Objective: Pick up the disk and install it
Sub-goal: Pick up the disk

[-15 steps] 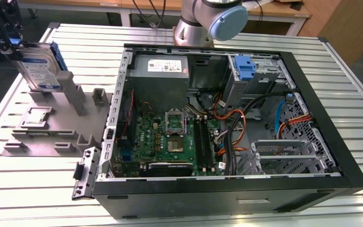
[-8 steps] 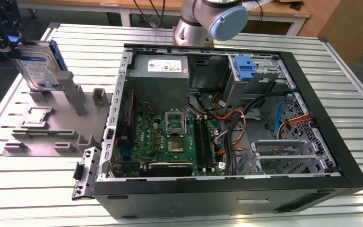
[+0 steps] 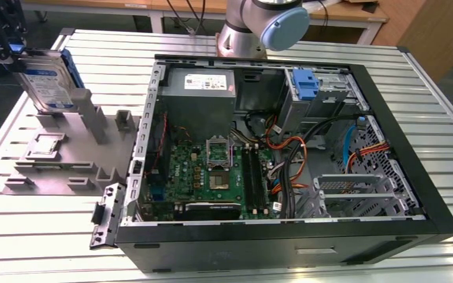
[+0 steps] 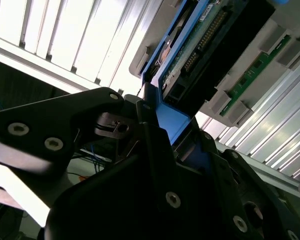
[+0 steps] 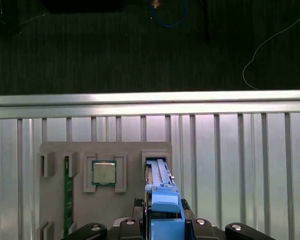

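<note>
End effector tight around upright disk edge

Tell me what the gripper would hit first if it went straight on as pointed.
The disk clamped in the gripper already fills that line. Past it the first thing is probably the grey holder, though depth is unclear.

Print on the disk and the power-supply sticker is unreadable.
</note>
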